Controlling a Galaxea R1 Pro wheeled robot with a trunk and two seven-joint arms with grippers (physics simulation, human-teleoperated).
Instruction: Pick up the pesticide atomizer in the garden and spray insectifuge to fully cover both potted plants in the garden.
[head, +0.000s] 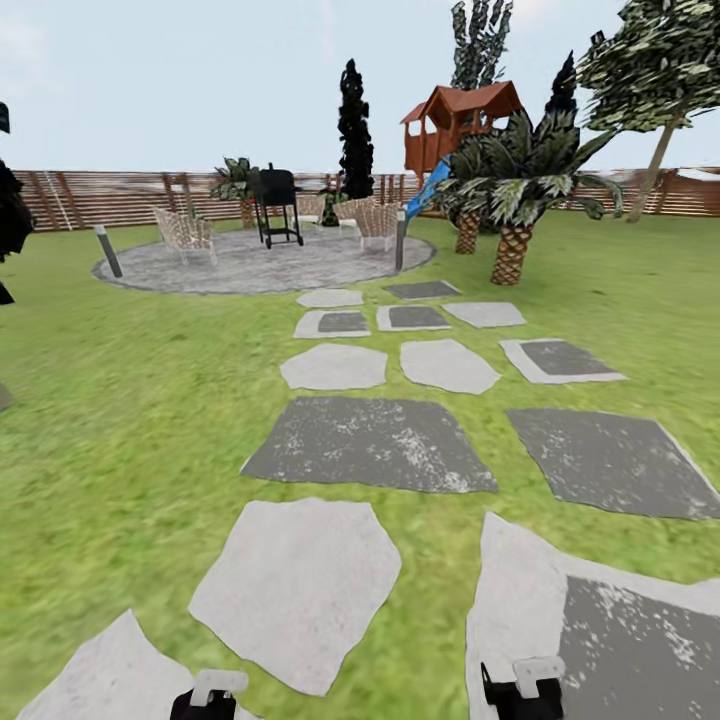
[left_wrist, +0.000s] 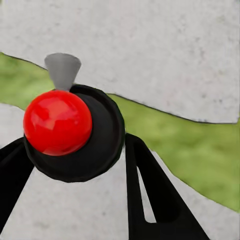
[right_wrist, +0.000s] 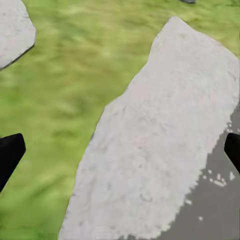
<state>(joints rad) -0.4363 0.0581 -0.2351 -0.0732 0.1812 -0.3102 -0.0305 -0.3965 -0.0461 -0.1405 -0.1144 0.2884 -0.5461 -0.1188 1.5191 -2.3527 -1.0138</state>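
Observation:
I am standing in the garden, on a green lawn (head: 120, 400) with grey stepping stones (head: 370, 440) that lead to a round paved patio (head: 260, 262) and a brown slat fence (head: 100, 198). The potted plants are out of view. My left gripper (head: 210, 695) and right gripper (head: 522, 685) hang low at the near edge of the head view. In the right wrist view the right gripper (right_wrist: 122, 150) is open over a pale stone (right_wrist: 150, 150) and grass. The left gripper (left_wrist: 75, 142) is closed on the pesticide atomizer, with a red knob on a black disc (left_wrist: 57, 122) seen between its fingers.
On the patio stand a black grill (head: 276, 205), wicker chairs (head: 185, 235) and two short posts (head: 108, 250). Striped-leaf palm bushes (head: 510, 190) rise at the right, with a red playhouse and blue slide (head: 455, 120) behind. Open lawn lies to either side of the stones.

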